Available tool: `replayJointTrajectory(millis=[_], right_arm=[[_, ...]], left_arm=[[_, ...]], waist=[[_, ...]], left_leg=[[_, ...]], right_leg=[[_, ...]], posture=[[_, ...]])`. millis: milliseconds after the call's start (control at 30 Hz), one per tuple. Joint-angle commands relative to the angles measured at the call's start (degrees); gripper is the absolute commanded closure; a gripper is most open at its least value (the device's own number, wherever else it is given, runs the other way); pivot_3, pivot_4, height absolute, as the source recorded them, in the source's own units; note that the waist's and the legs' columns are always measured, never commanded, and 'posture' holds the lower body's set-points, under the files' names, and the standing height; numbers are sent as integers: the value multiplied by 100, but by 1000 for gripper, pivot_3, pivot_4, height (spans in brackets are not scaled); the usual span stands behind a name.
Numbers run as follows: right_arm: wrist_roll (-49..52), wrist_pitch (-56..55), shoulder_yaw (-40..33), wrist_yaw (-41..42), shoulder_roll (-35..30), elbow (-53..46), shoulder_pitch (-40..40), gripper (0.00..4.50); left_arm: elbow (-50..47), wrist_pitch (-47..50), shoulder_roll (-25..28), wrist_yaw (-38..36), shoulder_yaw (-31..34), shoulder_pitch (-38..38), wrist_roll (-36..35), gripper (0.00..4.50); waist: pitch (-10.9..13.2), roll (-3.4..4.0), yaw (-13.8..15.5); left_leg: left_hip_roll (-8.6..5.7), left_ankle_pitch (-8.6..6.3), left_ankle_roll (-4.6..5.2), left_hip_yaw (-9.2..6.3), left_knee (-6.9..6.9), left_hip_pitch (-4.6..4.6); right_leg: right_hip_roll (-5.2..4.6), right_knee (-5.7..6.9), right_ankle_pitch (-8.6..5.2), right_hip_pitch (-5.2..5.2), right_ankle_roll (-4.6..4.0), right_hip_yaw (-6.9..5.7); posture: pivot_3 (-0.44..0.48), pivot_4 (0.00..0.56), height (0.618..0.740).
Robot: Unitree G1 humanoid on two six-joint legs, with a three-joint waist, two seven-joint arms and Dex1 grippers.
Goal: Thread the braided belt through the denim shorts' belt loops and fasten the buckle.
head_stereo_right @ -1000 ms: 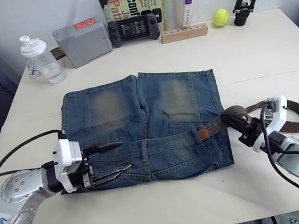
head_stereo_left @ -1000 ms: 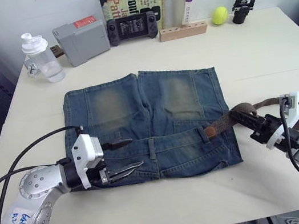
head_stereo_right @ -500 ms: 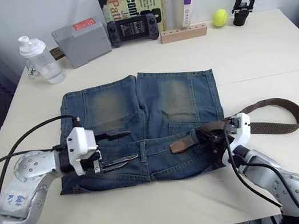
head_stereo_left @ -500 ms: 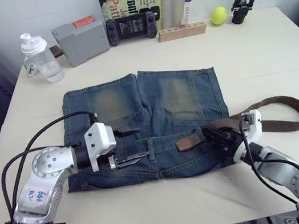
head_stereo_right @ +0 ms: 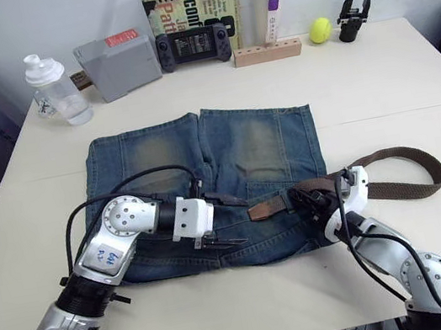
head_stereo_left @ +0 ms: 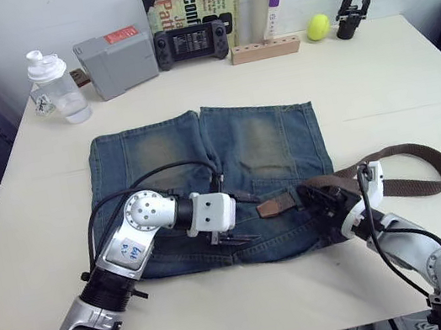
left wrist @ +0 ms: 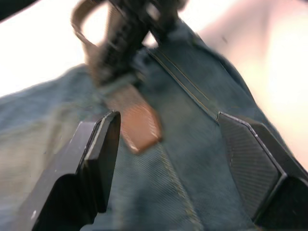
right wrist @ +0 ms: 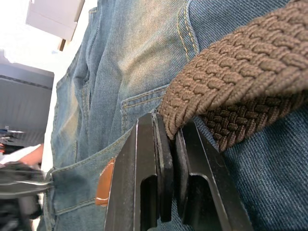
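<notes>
A: Braided belt (head_stereo_left: 391, 160), dark-brown woven strap. The near part lies across the waistband of the faded blue denim shorts (head_stereo_left: 204, 168); the plain brown leather tip (head_stereo_left: 275, 205) points toward the left hand (head_stereo_left: 242, 217). Right hand (right wrist: 168, 159) pinched tight on the weave just behind the tip.

B: And the left?

A: Fingers spread wide, one to each side of the tip, not touching it. Risk one: if it closes off-centre it bunches denim with the leather, or misses the tip outright.

B: The right-hand grip?

A: Holds an edge of the braid, from what the wrist view shows. A push could fold the soft strap instead of driving the tip on, I'd judge.

B: Further out?

A: The rest of the strap loops over the cream counter (head_stereo_left: 377, 86) right of the shorts. Slack there could twist as it feeds, and a twisted strap would jam at a loop. Can't make out the buckle.

B: Back row?

A: Clear shaker bottle (head_stereo_left: 53, 88), grey box (head_stereo_left: 113, 54), black game controller (head_stereo_left: 186, 43), yellow ball (head_stereo_left: 317, 26). Well apart; no hazard.
</notes>
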Motion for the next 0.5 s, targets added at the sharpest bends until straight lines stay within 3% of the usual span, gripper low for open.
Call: replayJointTrajectory(millis=[33,300,500], right_arm=[[186,165,177,-118,129,86,219,4500],[278,118,213,-163,181,-72,239,4500],[340,76,211,-249,224,-143,298,4500]], left_arm=[[408,-637,-219,568,-159,-328,790,973],[1080,-1493,-734,1583,-277,-596,1750,973],[1018,-1731,-871,1673,-188,-494,1625,973]], waist=[[-7,-12,16],[-12,-13,19],[-12,-13,20]], left_leg=[[0,0,0,-1,0,0],[-1,0,0,-10,2,-1],[-2,0,1,-11,4,-1]], right_leg=[[0,0,0,1,0,-2],[-6,0,0,6,0,-10],[-12,2,0,7,0,-13]], posture=[[0,150,726],[0,150,726],[0,150,726]])
